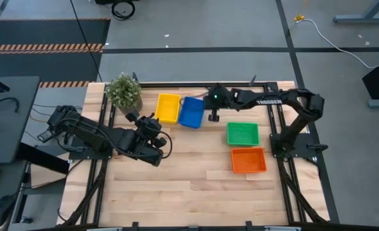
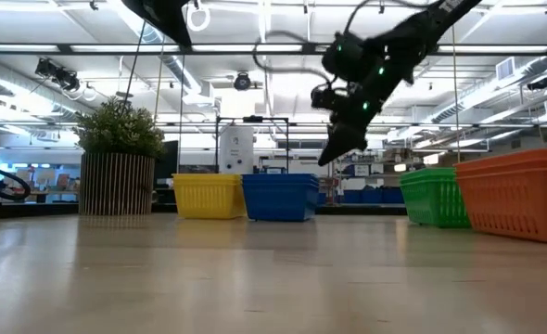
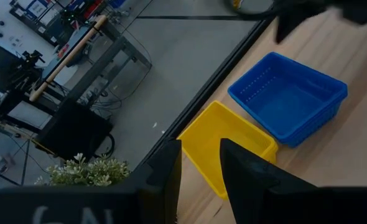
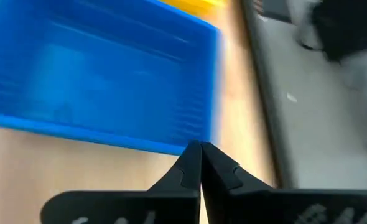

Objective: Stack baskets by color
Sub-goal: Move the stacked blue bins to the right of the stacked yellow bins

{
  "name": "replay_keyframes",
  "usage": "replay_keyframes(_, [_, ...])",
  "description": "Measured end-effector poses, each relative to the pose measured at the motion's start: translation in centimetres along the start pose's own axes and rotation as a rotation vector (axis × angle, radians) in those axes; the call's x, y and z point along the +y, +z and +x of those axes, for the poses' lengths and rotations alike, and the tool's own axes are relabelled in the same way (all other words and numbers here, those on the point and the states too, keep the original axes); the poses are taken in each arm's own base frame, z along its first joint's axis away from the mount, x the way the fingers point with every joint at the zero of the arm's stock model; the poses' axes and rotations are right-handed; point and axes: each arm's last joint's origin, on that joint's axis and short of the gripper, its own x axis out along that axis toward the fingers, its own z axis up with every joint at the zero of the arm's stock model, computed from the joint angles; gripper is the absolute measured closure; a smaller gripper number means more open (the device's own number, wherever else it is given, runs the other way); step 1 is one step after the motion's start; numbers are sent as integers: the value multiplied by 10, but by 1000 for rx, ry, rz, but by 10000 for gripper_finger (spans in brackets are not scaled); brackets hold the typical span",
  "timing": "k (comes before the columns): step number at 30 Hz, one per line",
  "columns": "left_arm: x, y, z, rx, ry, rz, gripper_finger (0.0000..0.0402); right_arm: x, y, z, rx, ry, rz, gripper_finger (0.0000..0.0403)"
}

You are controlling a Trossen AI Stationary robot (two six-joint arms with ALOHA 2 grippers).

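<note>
The yellow basket (image 1: pixel 167 108) and blue basket (image 1: pixel 191 111) sit touching near the far edge, beside the plant (image 1: pixel 124 92). The green basket (image 1: pixel 243 134) and orange basket (image 1: pixel 248 160) lie close together on the right. The right gripper (image 1: pixel 213 116), clenched and empty, hangs just beside the blue basket. The left gripper (image 1: pixel 152 123) stands parted, empty, near the yellow basket. The near half of the table (image 1: pixel 176 186) is bare wood.

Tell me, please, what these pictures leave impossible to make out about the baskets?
- How many baskets sit in each pile: too small in the high view.
- Orange basket: cut off by the low view's right edge.
- Blue basket: blurred in the right wrist view.
- Yellow basket: partly hidden by the left gripper's fingers.
</note>
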Motion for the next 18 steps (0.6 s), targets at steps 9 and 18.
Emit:
replay_keyframes(9, [1, 0, 0, -24, 25, 18, 285, 65, -6, -13, 151, 399, 60, 400])
replay_keyframes(18, [2, 2, 0, -70, 66, 19, 285, 70, -7, 30, 52, 241, 53, 400])
